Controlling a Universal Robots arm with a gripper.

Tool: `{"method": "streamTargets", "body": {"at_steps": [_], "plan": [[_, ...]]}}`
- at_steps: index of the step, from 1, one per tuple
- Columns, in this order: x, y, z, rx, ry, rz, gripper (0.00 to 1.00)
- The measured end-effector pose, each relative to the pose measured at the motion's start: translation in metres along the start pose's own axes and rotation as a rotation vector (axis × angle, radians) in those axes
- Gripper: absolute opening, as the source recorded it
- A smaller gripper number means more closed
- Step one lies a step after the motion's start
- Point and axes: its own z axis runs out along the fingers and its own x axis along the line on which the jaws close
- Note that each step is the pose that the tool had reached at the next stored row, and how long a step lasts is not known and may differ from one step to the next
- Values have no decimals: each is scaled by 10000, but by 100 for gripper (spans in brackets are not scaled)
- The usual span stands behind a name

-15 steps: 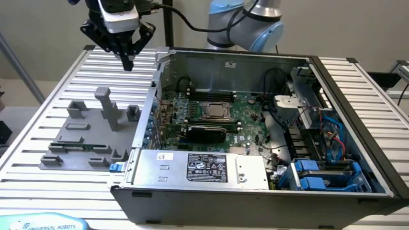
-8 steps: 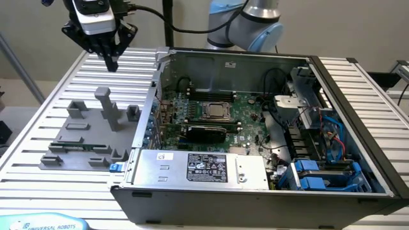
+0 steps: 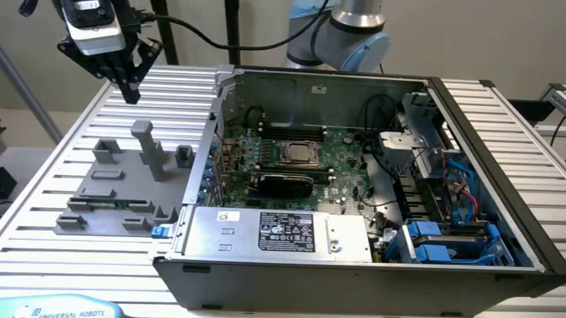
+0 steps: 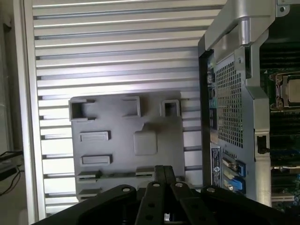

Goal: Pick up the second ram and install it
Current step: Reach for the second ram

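Gripper (image 3: 131, 91) pressed together, empty, hanging high above the desk (image 3: 44, 262) | second ram (image 3: 93, 194) waits slotted in gray holder (image 3: 119, 173), steadied for pickup, beside open case (image 3: 495, 165)

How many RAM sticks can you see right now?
1: a RAM stick lies on the gray tray, at the exterior view's left. Others may be hidden inside the case.

In the exterior view, open air surrounds the gripper (image 3: 131, 95) above the ribbed table (image 3: 177, 86). At its six o'clock a tall post (image 3: 148, 151) juts from the gray holder (image 3: 128, 189). The computer case wall (image 3: 215, 132) blocks three o'clock.
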Motion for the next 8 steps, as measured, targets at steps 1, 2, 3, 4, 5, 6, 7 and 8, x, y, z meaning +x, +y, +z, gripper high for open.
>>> {"method": "streamTargets", "body": {"at_steps": [1,2,3,4,5,6,7,8], "plan": [[45,-6,13,2,0,1,11],[90,-11,25,4,1,1,11],[135,-17,39,6,3,1,11],[180,-24,53,6,4,1,11],[225,-32,68,6,6,0,11],[269,-40,81,7,10,1,11],[305,-51,93,6,13,1,11],[337,-61,104,7,20,2,11]]}}
